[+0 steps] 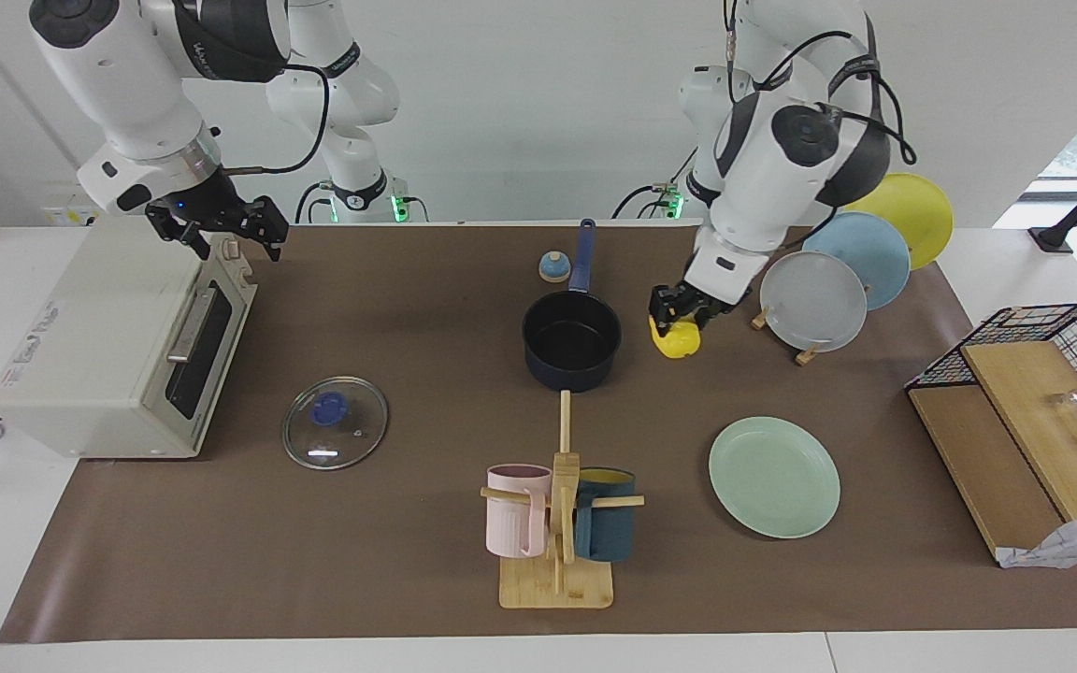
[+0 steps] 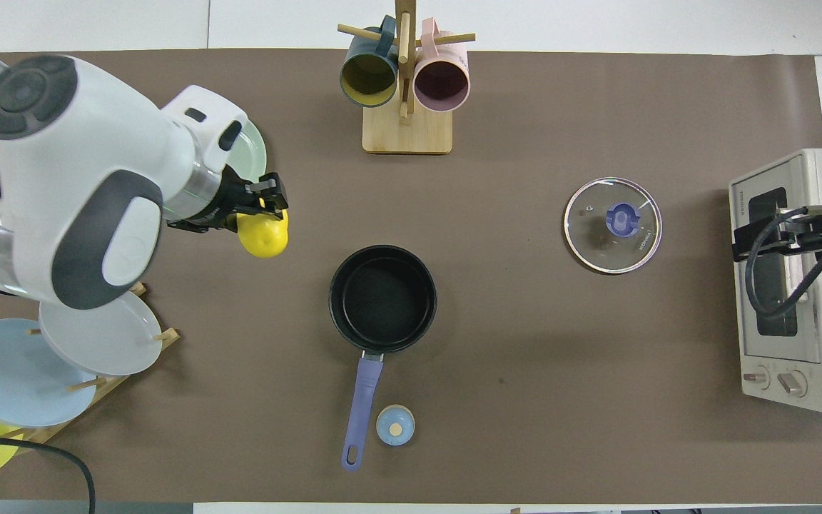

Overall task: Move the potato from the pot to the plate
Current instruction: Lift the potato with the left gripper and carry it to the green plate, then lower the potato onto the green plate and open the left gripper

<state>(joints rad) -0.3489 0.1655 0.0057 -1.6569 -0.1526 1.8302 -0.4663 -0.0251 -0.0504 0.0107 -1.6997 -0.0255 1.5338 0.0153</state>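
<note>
Potato (image 1: pixel 675 340) hangs clamped in the left gripper (image 1: pixel 679 313), in the air beside the pot (image 1: pixel 571 339). Right gripper (image 1: pixel 221 229) waits above the oven (image 1: pixel 118 350), fingers apart.

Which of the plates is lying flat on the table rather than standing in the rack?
The mint-green plate; the grey-white plate, light blue plate and yellow plate stand on edge in the wooden rack.

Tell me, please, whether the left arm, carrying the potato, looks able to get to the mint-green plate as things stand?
Probably yes. The left gripper holds the potato in the air beside the pot, and only bare mat lies between it and the plate. The plate rack stands aside, nearer the robots.
</note>
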